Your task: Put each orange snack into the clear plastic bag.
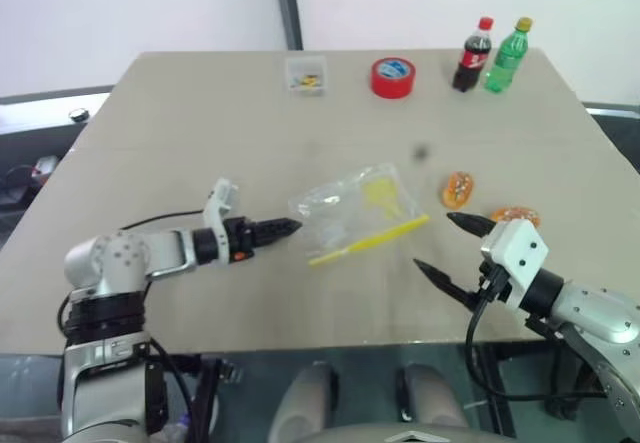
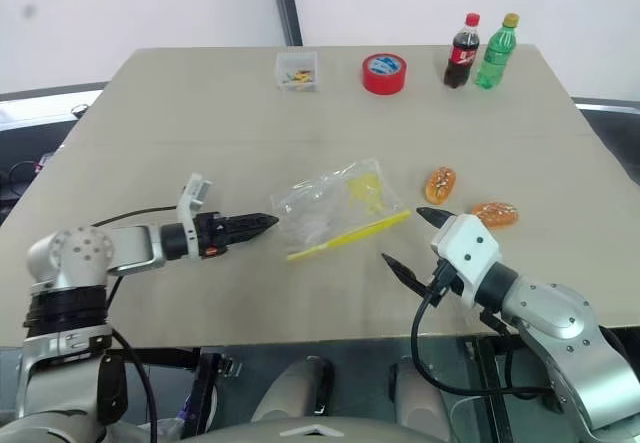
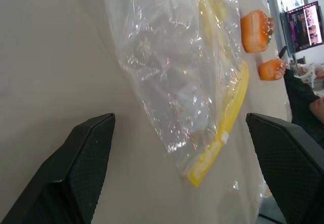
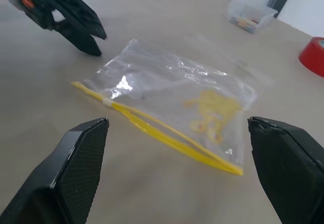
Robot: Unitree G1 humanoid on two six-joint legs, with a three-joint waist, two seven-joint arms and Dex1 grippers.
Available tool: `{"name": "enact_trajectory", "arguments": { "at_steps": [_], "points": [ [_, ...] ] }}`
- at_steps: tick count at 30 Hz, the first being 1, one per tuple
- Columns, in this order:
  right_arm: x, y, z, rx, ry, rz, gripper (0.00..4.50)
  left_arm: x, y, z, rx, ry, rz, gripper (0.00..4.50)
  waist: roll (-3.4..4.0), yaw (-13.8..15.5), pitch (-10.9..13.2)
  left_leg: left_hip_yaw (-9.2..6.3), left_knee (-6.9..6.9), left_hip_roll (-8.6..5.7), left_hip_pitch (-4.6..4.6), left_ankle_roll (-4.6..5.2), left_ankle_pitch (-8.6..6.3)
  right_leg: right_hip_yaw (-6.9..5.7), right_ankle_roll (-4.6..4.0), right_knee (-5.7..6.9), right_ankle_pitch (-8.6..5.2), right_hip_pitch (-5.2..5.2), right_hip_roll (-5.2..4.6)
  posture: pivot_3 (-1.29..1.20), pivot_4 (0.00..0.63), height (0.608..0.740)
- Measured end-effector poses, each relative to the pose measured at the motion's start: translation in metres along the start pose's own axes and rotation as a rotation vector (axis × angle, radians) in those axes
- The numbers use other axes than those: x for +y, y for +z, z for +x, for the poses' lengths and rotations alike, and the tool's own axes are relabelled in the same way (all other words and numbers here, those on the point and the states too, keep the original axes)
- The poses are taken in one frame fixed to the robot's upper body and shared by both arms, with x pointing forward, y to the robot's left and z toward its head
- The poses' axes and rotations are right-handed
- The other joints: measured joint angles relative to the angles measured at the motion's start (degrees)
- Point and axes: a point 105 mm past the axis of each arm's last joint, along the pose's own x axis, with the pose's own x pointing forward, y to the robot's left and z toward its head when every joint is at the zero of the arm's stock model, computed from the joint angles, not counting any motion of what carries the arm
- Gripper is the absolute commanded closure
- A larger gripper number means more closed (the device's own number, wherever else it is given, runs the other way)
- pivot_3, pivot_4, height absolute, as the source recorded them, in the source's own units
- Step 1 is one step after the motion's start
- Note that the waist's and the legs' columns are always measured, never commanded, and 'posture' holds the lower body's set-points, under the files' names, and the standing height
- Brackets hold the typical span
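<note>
Orange snacks lie side by side on the beige worktop [image 1: 200, 113], one [image 1: 457, 190] just right of the clear plastic bag [image 1: 352, 208], the other [image 1: 515, 216] a little further right and nearer the robot — both outside the bag. The bag lies flat and crumpled near the middle of the worktop, its yellow seal strip along the edge nearest the robot, yellow print towards its right end. The left claw [image 1: 285, 228] points at the bag's left end from just beside it, its fingers spread in the left wrist view, nothing between them. The right claw [image 1: 450, 247] hangs spread wide and empty — just beside the nearer snack. Along the far edge stand a small clear box [image 1: 305, 73], a red tape roll [image 1: 392, 77], a cola bottle [image 1: 473, 55] and a green bottle [image 1: 507, 56].
</note>
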Motion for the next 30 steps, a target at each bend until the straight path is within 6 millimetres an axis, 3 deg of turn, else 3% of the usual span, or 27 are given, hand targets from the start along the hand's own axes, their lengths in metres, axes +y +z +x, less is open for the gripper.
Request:
{"name": "enact_trajectory", "arguments": {
  "at_steps": [4,9,12,18,23,30],
  "points": [
    [-0.001,-0.001,0.000,0.005,-0.017,-0.006,0.00,-0.003,0.003,0.011,-0.015,-0.014,-0.014,0.07,0.02,0.52,-0.01,-0.02,0.02,-0.02,-0.01,0.00,0.01,-0.02,0.02,0.01,0.00,0.03,0.01,0.00,0.150,0.736],
    [-0.001,-0.004,0.000,0.013,-0.036,0.000,0.00,-0.012,0.003,0.020,-0.043,-0.218,-0.273,0.07,-0.10,0.19,0.08,-0.11,0.11,-0.16,-0.26,0.01,0.00,-0.12,0.15,-0.03,0.17,-0.06,0.02,0.00,0.150,0.736],
    [-0.001,-0.003,0.000,0.009,-0.040,-0.002,0.00,-0.016,0.002,0.019,-0.058,-0.285,-0.284,0.07,-0.27,0.06,0.16,-0.13,0.13,-0.15,-0.81,-0.24,0.15,-0.12,0.08,-0.01,0.21,-0.62,0.03,0.00,0.150,0.736],
    [0.000,-0.004,-0.002,0.015,-0.053,0.005,0.00,-0.013,0.001,0.008,-0.063,-0.286,-0.260,0.07,-0.30,-0.06,0.22,-0.13,0.10,-0.13,-0.98,-0.26,0.14,-0.11,0.07,-0.11,0.21,-0.74,0.02,0.00,0.150,0.736],
    [0.001,-0.004,-0.002,0.012,-0.053,0.002,0.00,-0.006,0.010,0.005,-0.076,-0.132,-0.051,0.07,-0.31,-0.06,0.22,-0.12,0.07,-0.10,-0.94,-0.16,0.08,-0.09,0.07,-0.10,0.22,-0.73,-0.01,0.00,0.150,0.736],
    [0.001,-0.003,-0.002,0.009,-0.055,0.003,0.00,0.012,0.020,-0.010,-0.144,-0.012,0.075,0.07,-0.28,-0.76,0.22,-0.11,0.06,-0.08,-0.91,-0.03,0.01,-0.09,0.06,-0.08,0.22,-0.73,0.01,0.00,0.150,0.736]
  ]
}}
